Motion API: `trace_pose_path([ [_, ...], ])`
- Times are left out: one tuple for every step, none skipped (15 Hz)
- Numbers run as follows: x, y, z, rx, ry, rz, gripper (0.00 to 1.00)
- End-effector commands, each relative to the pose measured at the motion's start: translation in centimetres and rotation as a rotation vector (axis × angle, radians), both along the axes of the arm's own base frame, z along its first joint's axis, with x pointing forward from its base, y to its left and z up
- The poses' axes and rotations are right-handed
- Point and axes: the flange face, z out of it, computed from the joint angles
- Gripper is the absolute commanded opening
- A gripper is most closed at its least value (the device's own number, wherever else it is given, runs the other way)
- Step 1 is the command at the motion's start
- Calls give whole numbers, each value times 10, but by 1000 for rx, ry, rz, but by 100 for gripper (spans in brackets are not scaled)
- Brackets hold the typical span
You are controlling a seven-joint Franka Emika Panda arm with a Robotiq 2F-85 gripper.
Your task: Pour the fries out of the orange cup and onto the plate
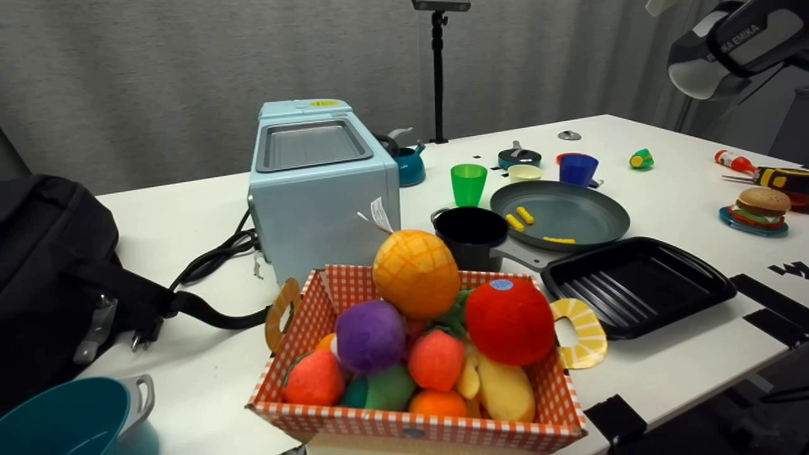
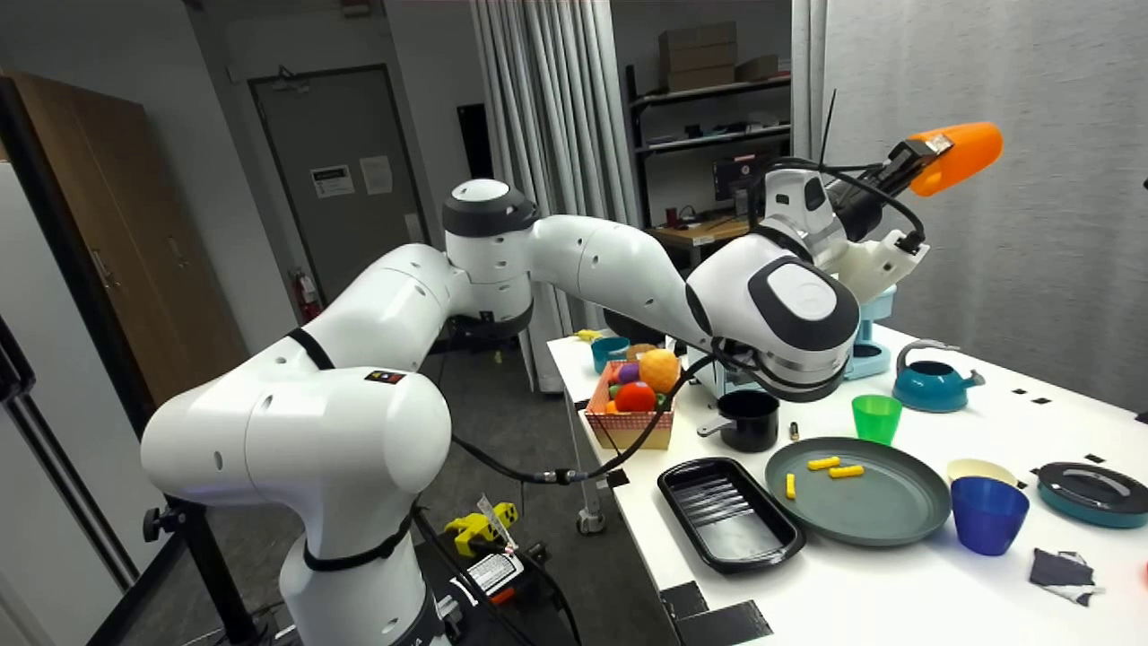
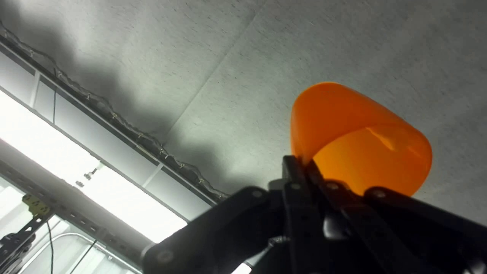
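Observation:
My gripper (image 2: pixel 933 152) is shut on the wall of the orange cup (image 2: pixel 967 154) and holds it high in the air, tilted on its side. In the wrist view, the fingertips (image 3: pixel 302 163) pinch the rim of the cup (image 3: pixel 338 110), one finger inside and one outside. The visible part of its inside shows bare orange with a light streak; the rest is hidden. The dark grey-green plate (image 1: pixel 588 212) lies on the table. Several yellow fries (image 1: pixel 524 215) lie on it near one side; they also show in an exterior view (image 2: pixel 846 471). The gripper is out of view there.
A green cup (image 2: pixel 876 418), a blue cup (image 2: pixel 989 514), a black pot (image 2: pixel 750 420) and a black ridged tray (image 2: pixel 731 516) stand around the plate. A basket of toys (image 1: pixel 414 420), a light-blue toy appliance (image 1: pixel 325 208) and a toy burger (image 1: pixel 761 208) are also on the table.

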Motion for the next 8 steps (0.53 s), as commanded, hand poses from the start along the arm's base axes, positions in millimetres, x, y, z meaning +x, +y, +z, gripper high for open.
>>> trace_pose_path([
  [-11, -7, -7, -31, -70, 11, 1],
  [-13, -9, -10, -31, -76, 9, 1],
  [-14, -9, -12, -34, -89, 15, 1],
  [-16, -13, -14, -28, -92, 0, 1],
  [-17, -13, -15, -33, -107, 5, 1],
  [-18, -15, -16, -34, -118, 5, 1],
  [-19, -19, -16, -28, -128, -12, 1],
  [-20, -19, -16, -35, -140, -6, 1],
])
